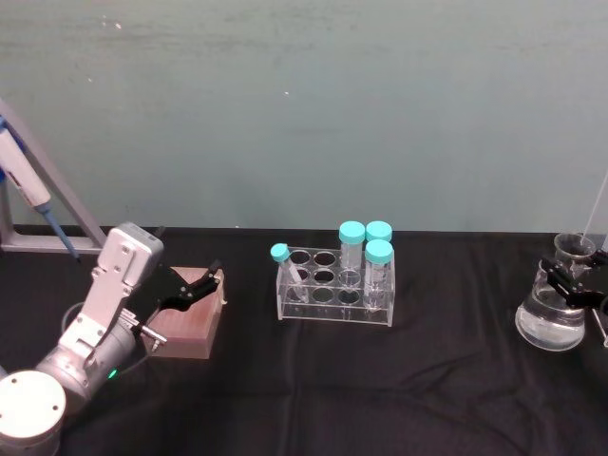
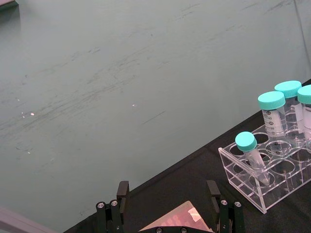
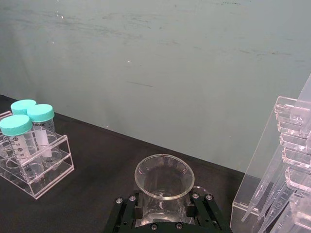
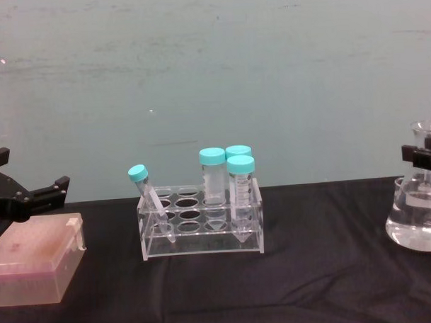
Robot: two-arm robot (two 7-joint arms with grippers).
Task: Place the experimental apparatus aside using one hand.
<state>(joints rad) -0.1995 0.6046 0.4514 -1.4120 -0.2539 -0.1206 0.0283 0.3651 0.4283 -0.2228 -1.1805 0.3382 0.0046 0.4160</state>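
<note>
1. Flask (image 1: 551,313): stands at the far right of the black tabletop (image 1: 380,380), part-filled with clear liquid.
2. Right claw (image 1: 570,281): clenched on the flask's neck, one black finger (image 3: 127,209) on each side below the rim.
3. Acrylic stand (image 3: 277,170): just right of the flask, holding long clear tubes (seen from the right wrist).
4. Rack (image 1: 334,290): clear, at mid-tabletop; three capped tubes (image 1: 378,271) upright at its right end, a smaller one (image 1: 288,271) leaning at its left.
5. Left claw (image 1: 195,285): released, fingers spread above a pink box (image 4: 35,270) at the left.
</note>
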